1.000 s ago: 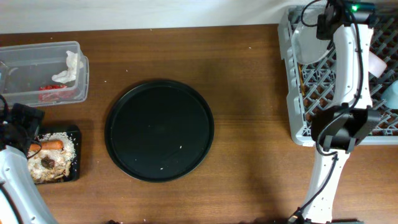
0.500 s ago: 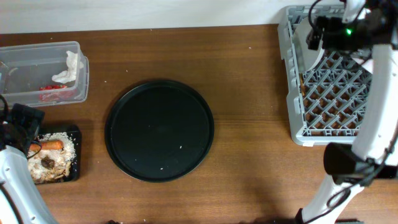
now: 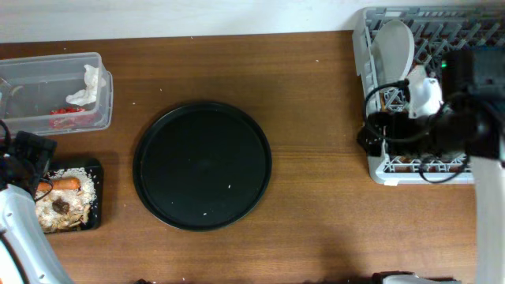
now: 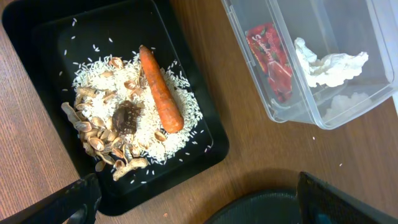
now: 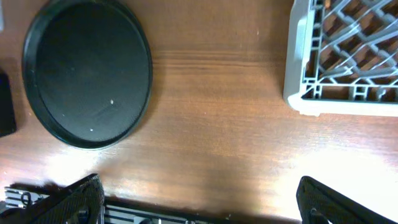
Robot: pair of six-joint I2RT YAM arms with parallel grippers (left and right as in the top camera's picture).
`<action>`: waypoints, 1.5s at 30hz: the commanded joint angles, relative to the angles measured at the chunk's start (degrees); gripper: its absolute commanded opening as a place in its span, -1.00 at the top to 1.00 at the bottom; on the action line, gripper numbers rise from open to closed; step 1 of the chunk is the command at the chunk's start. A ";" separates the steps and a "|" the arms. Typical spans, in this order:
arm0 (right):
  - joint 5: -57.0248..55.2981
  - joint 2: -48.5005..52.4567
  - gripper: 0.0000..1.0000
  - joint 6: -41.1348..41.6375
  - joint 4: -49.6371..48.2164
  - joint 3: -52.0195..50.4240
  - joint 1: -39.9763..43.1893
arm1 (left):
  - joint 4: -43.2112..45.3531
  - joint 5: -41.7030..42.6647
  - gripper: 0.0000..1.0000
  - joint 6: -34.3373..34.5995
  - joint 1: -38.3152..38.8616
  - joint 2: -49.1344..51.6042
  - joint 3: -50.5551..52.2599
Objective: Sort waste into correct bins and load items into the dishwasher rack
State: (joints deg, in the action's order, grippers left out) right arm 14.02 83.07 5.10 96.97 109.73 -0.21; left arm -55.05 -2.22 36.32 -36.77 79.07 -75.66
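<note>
We found rice (image 4: 93, 73), carrot (image 4: 160, 90) and scraps (image 4: 93, 142) in the black tray (image 4: 37, 25), tissue (image 4: 329, 62) and red wrapper (image 4: 270, 56) in the clear tub (image 4: 348, 25); both jaws were released.

A shallow black tray (image 4: 37, 25) lies tilted on the wooden surface (image 4: 273, 162). It holds a bed of rice (image 4: 93, 74) with an orange carrot (image 4: 160, 90) lying on top. A small dark scrap (image 4: 127, 117) sits just beside the carrot, and beige scraps (image 4: 93, 134) are heaped along the rice's lower edge. Near the tray stands a clear tub (image 4: 247, 65) containing a red wrapper (image 4: 270, 59) and crumpled white tissue (image 4: 329, 65). The rim of a round black tray (image 4: 261, 208) shows at the bottom. The jaws of the left gripper (image 4: 198, 199) stand wide apart, holding nothing.
</note>
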 commanded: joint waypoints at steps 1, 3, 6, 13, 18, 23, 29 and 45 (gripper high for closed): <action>-0.55 2.03 -0.97 0.31 0.35 -0.39 -0.59 | -0.07 -0.59 -0.98 0.55 -0.13 0.20 -0.35; -0.55 3.26 -0.97 0.31 0.35 -0.39 -0.59 | -0.09 -0.59 -0.98 0.55 -0.13 0.20 -0.35; -1.03 4.22 -0.96 -0.26 0.35 -0.42 -0.59 | -0.07 -0.59 -0.98 0.57 -0.13 0.20 -0.35; -1.18 3.74 -0.97 -1.88 -1.33 -1.11 -1.42 | -0.09 -0.59 -0.98 0.57 -0.13 0.20 -0.35; -1.14 -8.15 -0.97 -1.84 -15.04 -11.54 -3.61 | -0.07 -0.59 -0.98 0.55 -0.13 0.20 -0.35; -0.70 -30.77 -0.97 -1.81 -40.06 -39.52 -3.58 | -0.09 -0.59 -0.98 0.57 -0.13 0.20 -0.35; 2.62 -58.73 -0.97 -1.62 -67.32 -73.37 -3.58 | -0.09 -0.59 -0.98 0.57 -0.13 0.20 -0.35; -8.31 -82.88 -0.97 -1.68 -99.23 -109.42 -6.03 | -0.09 -0.59 -0.98 0.57 -0.13 0.20 -0.35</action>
State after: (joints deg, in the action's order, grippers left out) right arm 12.88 0.91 3.81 -2.66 1.69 -5.89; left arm -55.07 -2.42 36.32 -36.77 79.09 -75.66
